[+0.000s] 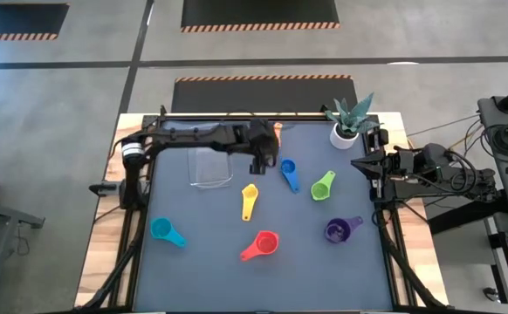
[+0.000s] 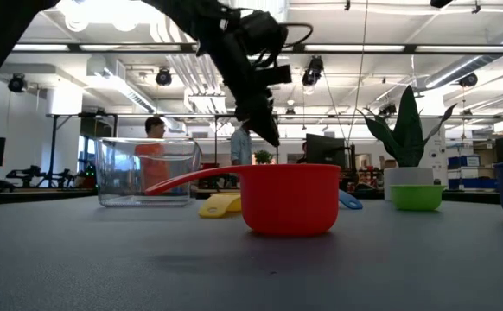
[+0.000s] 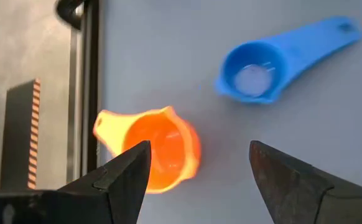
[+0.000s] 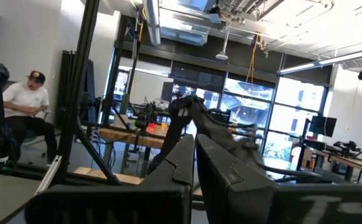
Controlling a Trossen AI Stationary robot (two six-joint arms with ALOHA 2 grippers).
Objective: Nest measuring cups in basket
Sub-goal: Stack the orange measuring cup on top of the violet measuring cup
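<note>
No readable text, labels, brands or numbers except white hand-drawn letters, such as a "T", on the right gripper's fingers: not on cups, basket, table or room beyond.

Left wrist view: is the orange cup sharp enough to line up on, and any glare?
Left wrist view: the orange plastic measuring cup glows, soft-edged, partly behind the open left gripper; the blue plastic measuring cup shows a pale glint inside. Low view: bright ceiling lights.

Dark grey table [image 1: 210,262] with pale wood edges. Lying on it: clear basket [image 1: 210,167] at eleven o'clock; orange cup [image 3: 159,149] at twelve by the far edge; blue cup [image 1: 289,173] just beside it; green cup [image 1: 323,186] at two; yellow cup [image 1: 249,201] at centre; red cup [image 1: 261,246] at six; purple cup [image 1: 341,229] at four; teal cup [image 1: 166,232] at eight; white plant pot [image 1: 344,135] at one.
</note>
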